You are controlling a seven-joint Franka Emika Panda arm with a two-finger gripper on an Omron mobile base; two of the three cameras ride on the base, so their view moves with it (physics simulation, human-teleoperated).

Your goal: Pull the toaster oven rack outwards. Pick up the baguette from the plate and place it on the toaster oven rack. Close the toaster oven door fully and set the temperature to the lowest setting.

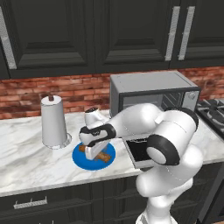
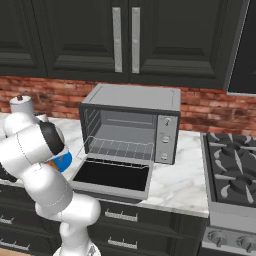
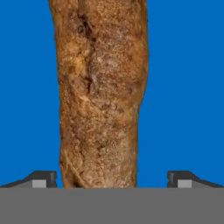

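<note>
The white arm's two-finger claw [image 1: 93,154] hangs low over the flat round bright blue plate [image 1: 83,160], pointing straight down at it, with its two dark fingertips [image 3: 43,178] spread wide apart. In the hand view the small elongated brown crusty baguette [image 3: 101,94] lies lengthwise between those tips, one tip on each side of the loaf with blue plate showing in the gap on both sides, so the fingers straddle the bread without pressing on it. In the left base view the ends of the baguette [image 1: 103,156] poke out from under the claw on the plate, which sits on the white marbled counter [image 1: 30,159]. Just beyond the claw to its left stands a white paper towel roll on a round base [image 1: 54,121]. To the claw's right is the boxy grey-silver toaster oven [image 2: 131,123]; its wide drop-down door with dark glass [image 2: 112,176] lies fully open and flat toward the counter edge, and the thin silver-grey wire rack [image 2: 120,148] is drawn part way out over the door. Three small round knobs [image 2: 166,139] run down the oven's right-hand panel; no writing or markings around them can be read. Behind everything is a red brick backsplash [image 1: 30,94] under black cabinet doors with silver handles [image 2: 116,39], and a black gas hob [image 2: 232,170] lies farther right of the oven.
</note>
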